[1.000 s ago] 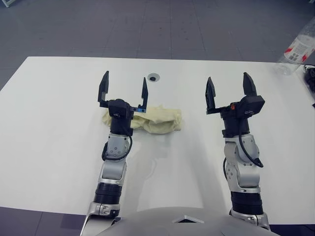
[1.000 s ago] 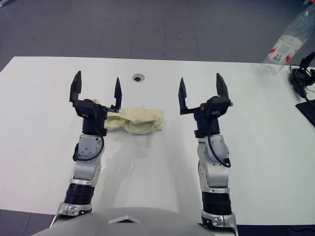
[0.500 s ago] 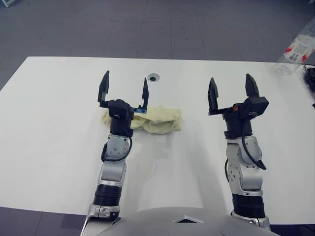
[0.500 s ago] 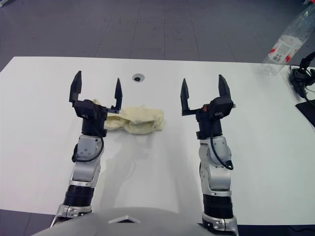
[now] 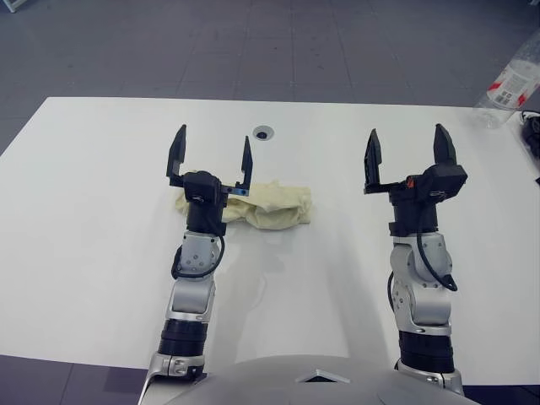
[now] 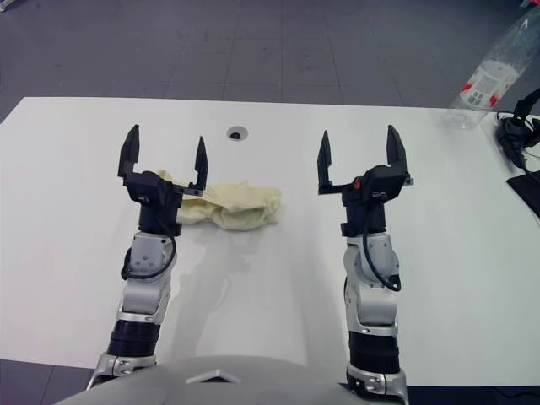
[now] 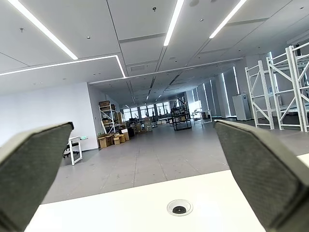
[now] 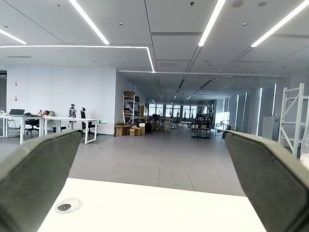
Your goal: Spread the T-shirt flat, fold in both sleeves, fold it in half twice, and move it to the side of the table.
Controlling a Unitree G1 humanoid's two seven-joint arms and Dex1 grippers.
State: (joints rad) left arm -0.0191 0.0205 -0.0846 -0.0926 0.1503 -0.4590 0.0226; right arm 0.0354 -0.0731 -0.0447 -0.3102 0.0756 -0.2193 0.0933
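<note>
T-shirt (image 5: 272,205) bunched in a pale yellow heap near the middle of the white bench (image 5: 93,194), short of the round cable hole (image 5: 263,132). Left tool (image 5: 213,137) raised over the heap's left end, fingers spread wide, gripping nothing. Right tool (image 5: 406,132) likewise spread wide (well apart from the cloth).

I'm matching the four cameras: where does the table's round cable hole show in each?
Left eye view: cable hole near the table's far edge, beyond the T-shirt.
Right eye view: hole in the same spot.
Left wrist view: hole between the left pincer's fingers.
Right wrist view: hole beside one finger of the right pincer.
Shared landmark: the white table's far edge.
</note>
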